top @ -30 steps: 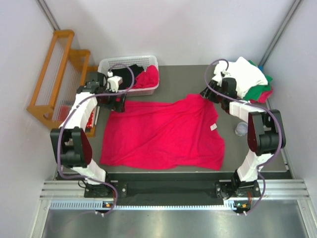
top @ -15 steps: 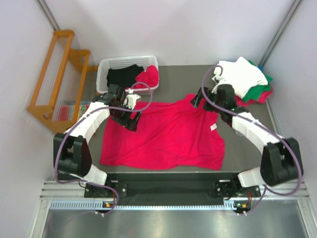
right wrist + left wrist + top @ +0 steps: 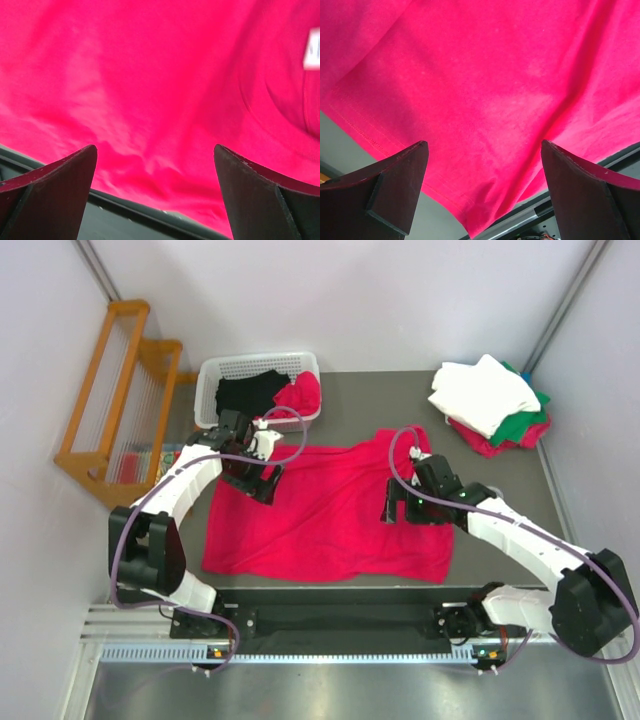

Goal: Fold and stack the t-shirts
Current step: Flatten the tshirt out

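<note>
A crimson-red t-shirt [image 3: 320, 515] lies spread out flat on the grey table. My left gripper [image 3: 262, 485] hovers open over its back-left part. The left wrist view [image 3: 482, 200] shows red cloth [image 3: 485, 90] between the wide-apart fingers, with a stitched hem at lower left. My right gripper [image 3: 392, 506] hovers open over the shirt's right-middle. The right wrist view [image 3: 155, 195] shows wrinkled red cloth [image 3: 150, 75] and the white neck label [image 3: 312, 50] at the right edge. Neither gripper holds anything. A stack of folded shirts [image 3: 485, 395], white on top of green and red, sits at the back right.
A white lattice basket [image 3: 240, 368] at the back left holds a black shirt [image 3: 248, 393] and a red one [image 3: 302, 393]. An orange wooden rack [image 3: 110, 390] stands left of the table. The table's near edge and a black rail [image 3: 330, 590] run just below the shirt.
My right arm swung from the folded stack at the back right down over the shirt's right-middle. My left arm moved from the basket onto the shirt's back-left, then held still.
</note>
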`<action>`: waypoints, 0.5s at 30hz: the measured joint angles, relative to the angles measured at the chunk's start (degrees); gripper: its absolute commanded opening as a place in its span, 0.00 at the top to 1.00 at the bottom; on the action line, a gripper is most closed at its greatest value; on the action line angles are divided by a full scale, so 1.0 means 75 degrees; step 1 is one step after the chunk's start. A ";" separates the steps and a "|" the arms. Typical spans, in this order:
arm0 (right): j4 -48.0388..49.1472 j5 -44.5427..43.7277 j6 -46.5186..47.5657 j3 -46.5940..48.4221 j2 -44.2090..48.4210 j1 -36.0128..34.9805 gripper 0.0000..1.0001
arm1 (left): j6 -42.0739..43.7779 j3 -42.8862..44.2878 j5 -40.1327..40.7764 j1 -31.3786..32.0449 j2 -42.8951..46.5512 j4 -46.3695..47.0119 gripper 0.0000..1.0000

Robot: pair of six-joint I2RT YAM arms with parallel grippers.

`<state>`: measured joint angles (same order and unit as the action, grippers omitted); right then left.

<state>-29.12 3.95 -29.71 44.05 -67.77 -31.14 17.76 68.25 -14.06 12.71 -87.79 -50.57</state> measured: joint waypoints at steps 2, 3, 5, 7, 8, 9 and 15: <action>-0.0219 -0.0093 -0.0052 -0.0114 0.0000 -0.0012 0.00 | -0.0015 -0.0017 0.0079 0.0000 0.0000 0.0038 0.02; -0.0306 -0.0122 -0.0061 -0.0154 -0.0003 -0.0020 0.00 | -0.0023 -0.0044 0.0152 0.0000 0.0000 0.0099 0.02; -0.0411 -0.0152 -0.0096 -0.0189 -0.0035 -0.0032 0.00 | -0.0064 -0.0137 0.0268 0.0000 -0.0003 0.0221 0.02; -0.0408 -0.0181 -0.0125 -0.0189 -0.0111 -0.0035 0.00 | -0.0119 -0.0210 0.0402 -0.0003 -0.0096 0.0280 0.02; -0.0402 -0.0198 -0.0128 -0.0189 -0.0178 -0.0038 0.00 | -0.0154 -0.0219 0.0446 -0.0003 -0.0207 0.0329 0.02; -0.0402 -0.0216 -0.0128 -0.0189 -0.0254 -0.0038 0.00 | -0.0172 -0.0219 0.0493 -0.0003 -0.0358 0.0396 0.02; -0.0251 -0.0373 -0.0134 -0.0280 -0.0731 -0.0044 0.00 | -0.0207 -0.0216 0.0592 -0.0125 -0.1306 0.0781 0.03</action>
<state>-31.00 1.15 -30.72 41.95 -73.25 -31.46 16.21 66.63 -9.63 11.77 -97.58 -44.71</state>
